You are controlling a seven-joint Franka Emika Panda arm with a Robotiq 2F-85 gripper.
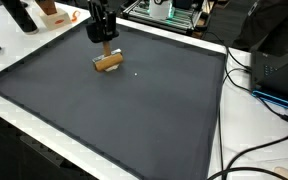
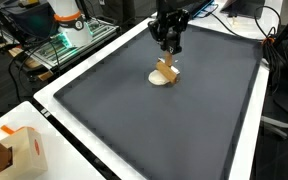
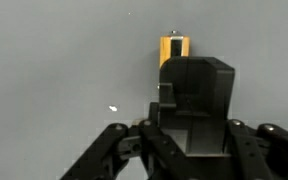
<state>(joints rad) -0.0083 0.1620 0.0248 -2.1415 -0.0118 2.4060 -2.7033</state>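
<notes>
**A:** Step in hand?

**B:** Rolling the dough with the held roller, by my reading. The gripper (image 1: 105, 44) stands upright over the wooden piece (image 1: 108, 63), upper centre of frame, on the dark mat (image 1: 134, 120). Its jaws are drawn in on the piece's top edge, and the base looks to be resting on the dough.

**A:** What does the next move call for?

**B:** More rolling across the dough with a firm grip. The piece is pinched high, so it could swing.

**A:** View differences?

**B:** An exterior view shows a pale round disc under the wooden piece. The wrist view gives only an orange strip of wood, upper centre. The gripper's own bulk hides the contact there. It also shows a white speck (image 3: 113, 108), left of centre.
</notes>
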